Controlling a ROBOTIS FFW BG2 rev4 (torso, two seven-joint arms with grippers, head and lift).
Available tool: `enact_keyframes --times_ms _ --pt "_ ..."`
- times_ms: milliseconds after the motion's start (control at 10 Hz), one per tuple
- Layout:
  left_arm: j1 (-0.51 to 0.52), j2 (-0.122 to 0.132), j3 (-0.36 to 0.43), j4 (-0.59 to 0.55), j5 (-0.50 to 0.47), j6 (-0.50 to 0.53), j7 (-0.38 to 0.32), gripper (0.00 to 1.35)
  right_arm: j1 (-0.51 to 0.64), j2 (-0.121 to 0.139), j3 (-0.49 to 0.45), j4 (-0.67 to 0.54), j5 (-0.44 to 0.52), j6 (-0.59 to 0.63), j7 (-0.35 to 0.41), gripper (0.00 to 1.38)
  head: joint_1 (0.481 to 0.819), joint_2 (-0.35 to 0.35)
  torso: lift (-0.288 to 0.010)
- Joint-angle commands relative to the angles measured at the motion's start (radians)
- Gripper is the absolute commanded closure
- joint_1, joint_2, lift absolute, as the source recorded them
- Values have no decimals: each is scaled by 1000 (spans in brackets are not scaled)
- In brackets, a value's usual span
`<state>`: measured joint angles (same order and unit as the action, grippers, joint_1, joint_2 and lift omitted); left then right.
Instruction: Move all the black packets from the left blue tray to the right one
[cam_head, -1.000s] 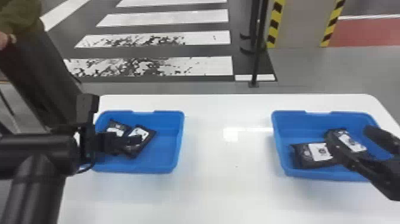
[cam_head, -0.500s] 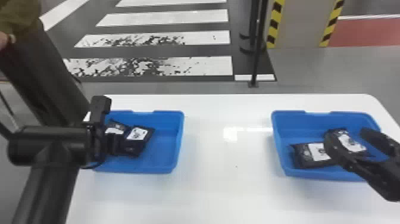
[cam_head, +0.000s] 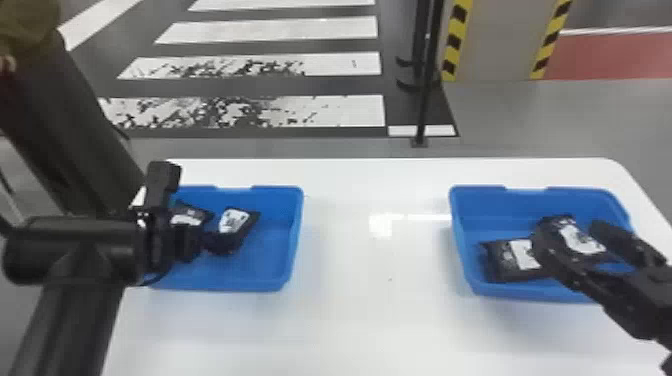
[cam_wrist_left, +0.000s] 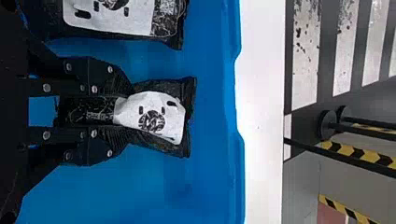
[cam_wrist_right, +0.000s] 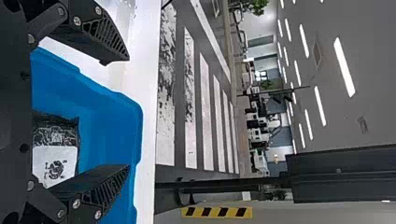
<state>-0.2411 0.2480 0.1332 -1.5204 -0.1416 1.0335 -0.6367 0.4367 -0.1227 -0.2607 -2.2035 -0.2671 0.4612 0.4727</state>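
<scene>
"Left gripper (cam_head: 217, 241) first: what was it doing?"

"Its two fingers were clamped on a black packet (cam_head: 234, 224), one on each side. The left wrist view had the near end pinched narrow between them and the white label creased there."

"Was that packet off the bottom of the left blue tray (cam_head: 225, 287)?"

"Couldn't tell. It showed within the tray's walls, but the gripper covered its underside. The far end of it fanned out past the fingertips."

"Anything else in that tray?"

"A second packet (cam_head: 190, 215), to the left of the clamped one. The gripper hid part of it from the head view, and the wrist view cut it off at the edge. The arm also blocked the tray's left side."

"And the right gripper (cam_head: 569, 231)?"

"Over the right blue tray (cam_head: 520, 294), fingers spread wide apart with nothing pinched between them."

"How many packets were over there?"

"Two that I could make out. One packet (cam_head: 515, 260) lay toward the tray's left side, its right end behind a finger. The other packet (cam_head: 580, 242) showed through the gap between the fingers, partly covered. Whether it touched the gripper, I couldn't say."

"Both trays were on the white table (cam_head: 380, 320)?"

"Yes, well apart, side by side."
</scene>
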Motion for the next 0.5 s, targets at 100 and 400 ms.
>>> enact_keyframes --times_ms 100,400 --pt "136 -9 50 -243 54 7 -11 1121 -2 0 11 -16 -12 0 7 219 695 93 -140" --pt "285 -26 64 -528 146 19 -20 1121 -24 0 45 -16 -32 8 33 219 695 85 -140"
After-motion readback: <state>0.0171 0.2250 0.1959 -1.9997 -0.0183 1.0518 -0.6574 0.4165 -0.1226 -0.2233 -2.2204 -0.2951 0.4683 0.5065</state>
